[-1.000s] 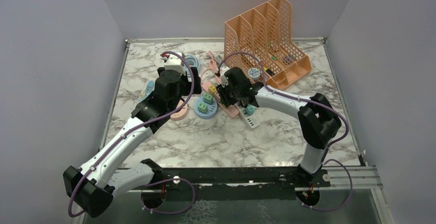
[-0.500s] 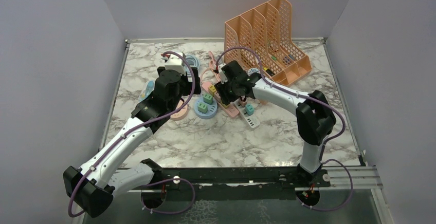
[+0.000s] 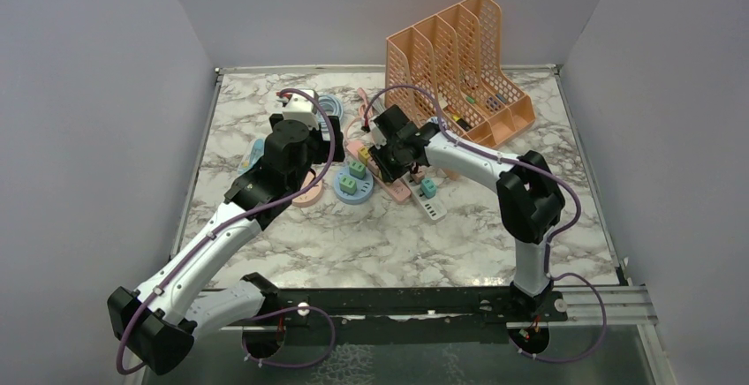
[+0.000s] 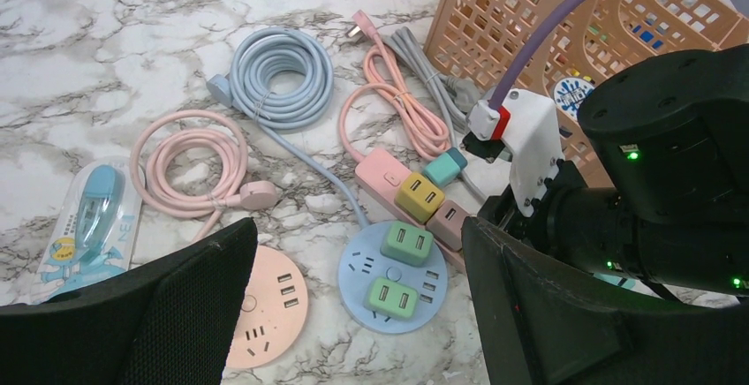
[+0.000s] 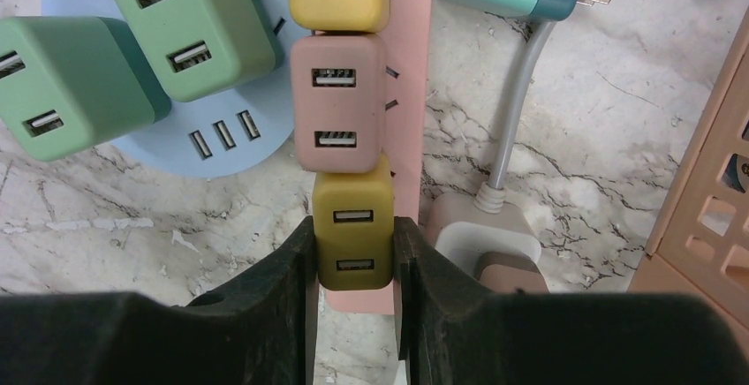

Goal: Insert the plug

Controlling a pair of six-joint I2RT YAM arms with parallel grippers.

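**Mustard plug pinched in my right hand**

The mustard plug sits squarely between the fingers of my right hand, which press on its two flanks. It stands on the pink power strip, with a pink plug touching it just ahead. I can't tell how deep it is seated. The wrist points down over the marbled surface. The plug is a rounded, matte block with two USB slots. My left hand hangs spread wide, holding nothing.
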